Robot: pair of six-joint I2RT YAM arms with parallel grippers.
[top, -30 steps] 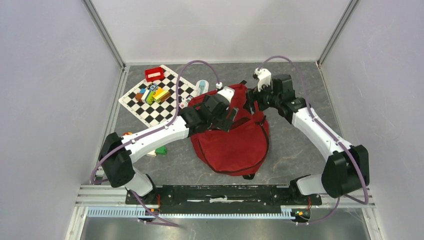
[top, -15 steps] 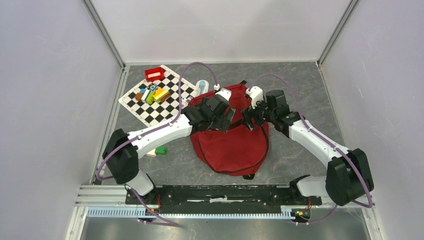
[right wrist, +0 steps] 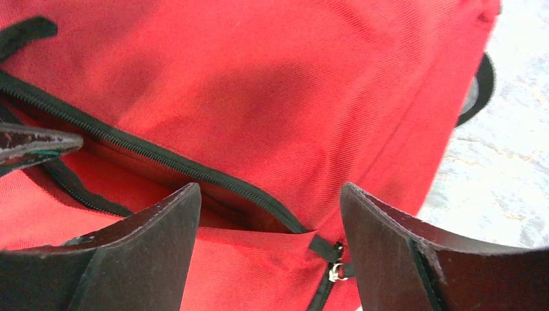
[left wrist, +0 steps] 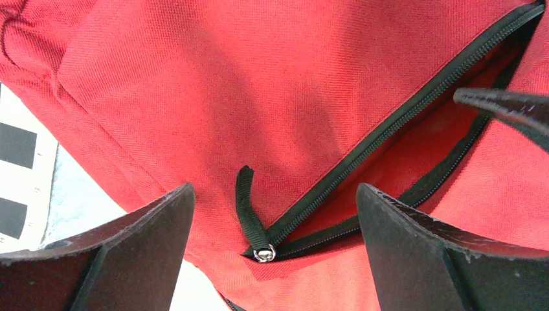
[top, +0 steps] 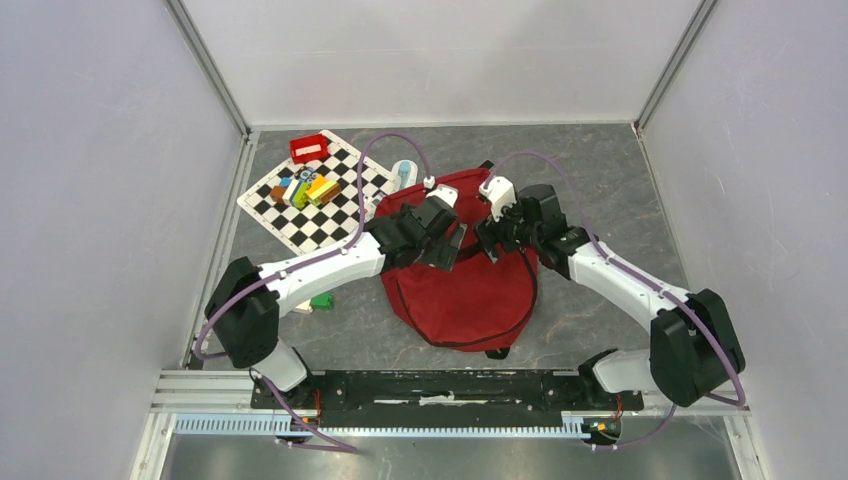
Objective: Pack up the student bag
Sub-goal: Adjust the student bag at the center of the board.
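Note:
The dark-red student bag (top: 465, 285) lies in the middle of the table, its black zipper partly open near the top. My left gripper (top: 452, 243) is open over the bag's upper left; in the left wrist view its fingers (left wrist: 129, 253) straddle a silver zipper slider with a black pull tab (left wrist: 249, 207) at the end of the open slit (left wrist: 401, 126). My right gripper (top: 487, 238) is open over the bag's upper right; in the right wrist view its fingers (right wrist: 388, 253) straddle the slit's other end and a second slider (right wrist: 335, 271). Neither holds anything.
A black-and-white chessboard (top: 310, 190) lies at the back left with several coloured blocks (top: 305, 187) on it and a small red box (top: 309, 147) at its far corner. A green block (top: 322, 300) lies by the left arm. Grey table (right wrist: 511, 162) shows right of the bag.
My right gripper has moved toward the front and down from over the bag's top right edge to over the zipper. My left gripper has shifted slightly. Both stay open.

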